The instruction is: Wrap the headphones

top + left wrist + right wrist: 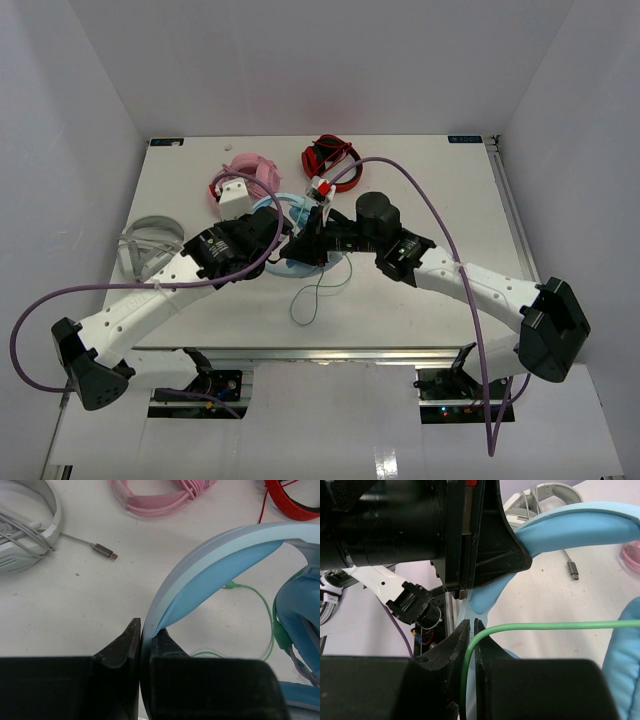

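Note:
The light blue headphones [292,205] are held at mid-table between both arms. My left gripper [141,628] is shut on the wide blue headband [220,565]; it also shows in the top view [278,232]. An ear cup [300,600] hangs at the right. My right gripper [471,625] is shut on the thin pale green cable [545,626], which runs off to the right past an ear cup [627,665]. It shows in the top view [300,243], close beside the left gripper. A loose cable loop [312,300] lies on the table in front.
A pink headset [245,170] and a red and black headset [330,155] lie at the back. A grey-white headset [150,240] lies at the left, its USB plug [105,551] on the table. White walls surround the table.

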Motion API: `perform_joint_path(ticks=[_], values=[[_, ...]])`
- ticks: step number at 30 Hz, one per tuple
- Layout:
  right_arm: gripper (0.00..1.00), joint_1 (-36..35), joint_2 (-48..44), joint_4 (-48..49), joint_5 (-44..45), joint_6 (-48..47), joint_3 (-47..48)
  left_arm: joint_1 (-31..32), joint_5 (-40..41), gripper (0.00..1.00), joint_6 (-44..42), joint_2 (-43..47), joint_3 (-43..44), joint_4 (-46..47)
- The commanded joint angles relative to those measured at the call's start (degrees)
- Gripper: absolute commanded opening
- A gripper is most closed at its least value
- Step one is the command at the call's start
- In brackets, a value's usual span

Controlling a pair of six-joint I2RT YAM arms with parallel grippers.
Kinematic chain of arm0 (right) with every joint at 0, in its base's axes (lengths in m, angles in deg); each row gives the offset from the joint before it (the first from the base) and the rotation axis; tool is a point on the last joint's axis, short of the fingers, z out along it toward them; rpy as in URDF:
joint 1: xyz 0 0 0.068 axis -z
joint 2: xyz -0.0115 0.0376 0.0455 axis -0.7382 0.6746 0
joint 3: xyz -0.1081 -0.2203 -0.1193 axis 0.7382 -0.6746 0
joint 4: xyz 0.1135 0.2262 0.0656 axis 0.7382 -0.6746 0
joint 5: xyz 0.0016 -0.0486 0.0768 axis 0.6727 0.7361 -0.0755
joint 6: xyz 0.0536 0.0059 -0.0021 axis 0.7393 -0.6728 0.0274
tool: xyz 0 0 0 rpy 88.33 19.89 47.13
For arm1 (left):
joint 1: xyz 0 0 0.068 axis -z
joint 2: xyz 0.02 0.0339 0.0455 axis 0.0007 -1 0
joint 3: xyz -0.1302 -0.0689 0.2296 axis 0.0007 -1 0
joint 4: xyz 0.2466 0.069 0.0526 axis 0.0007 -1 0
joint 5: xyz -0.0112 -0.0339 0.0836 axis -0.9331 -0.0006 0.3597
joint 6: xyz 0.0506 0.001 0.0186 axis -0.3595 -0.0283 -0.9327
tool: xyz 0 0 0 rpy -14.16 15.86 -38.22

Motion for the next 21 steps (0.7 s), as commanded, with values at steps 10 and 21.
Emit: perform_joint_path(ticks=[10, 21], values=[[0.18, -5.1, -1.4, 1.2, 1.1, -0.6, -1.1, -0.8, 4.2, 0.0, 13.9, 1.2, 3.6, 2.6], [0.23, -5.2, -2.0, 1.7, -3.3, -0.1, -0.1, -0.8, 6.1, 0.0, 18.3, -1.1, 6.0, -3.1]])
